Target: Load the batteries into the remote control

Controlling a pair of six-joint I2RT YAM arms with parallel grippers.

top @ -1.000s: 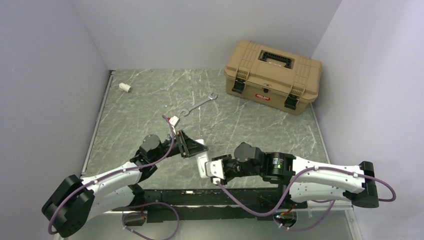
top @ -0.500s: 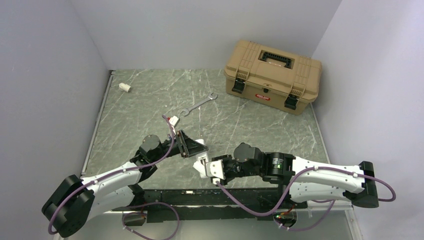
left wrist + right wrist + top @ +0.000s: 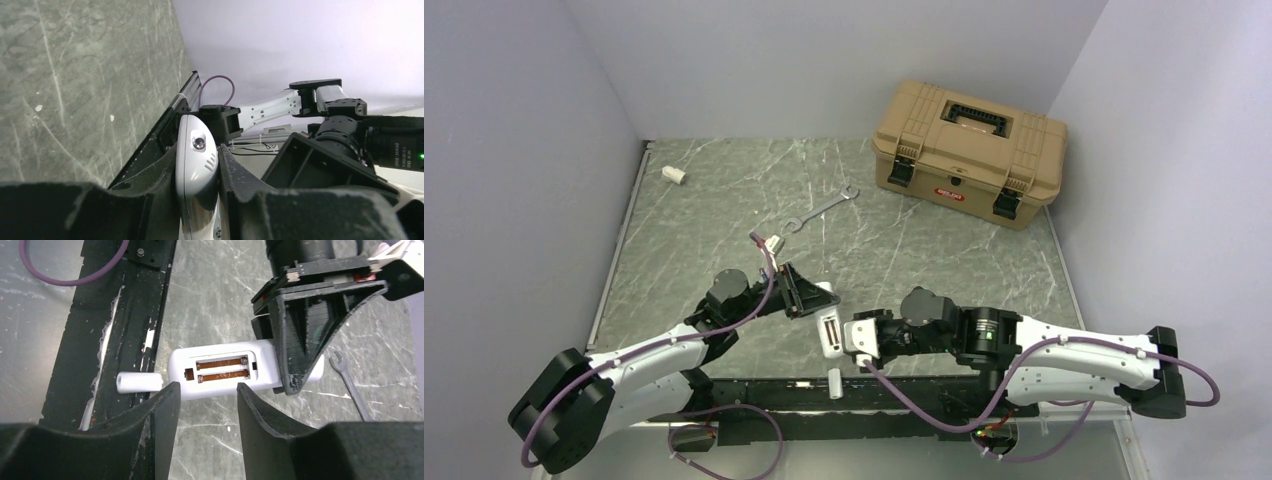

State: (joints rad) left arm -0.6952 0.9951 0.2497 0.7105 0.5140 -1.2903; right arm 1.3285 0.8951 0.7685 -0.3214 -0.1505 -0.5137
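Likely lab: plain walls, toolbox.

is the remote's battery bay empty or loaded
Empty: the remote control shows an open recess, two bare slots with nothing in them.

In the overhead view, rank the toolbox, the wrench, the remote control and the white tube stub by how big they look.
Largest to smallest:
toolbox
wrench, long but thin
remote control, shorter, partly hidden
white tube stub
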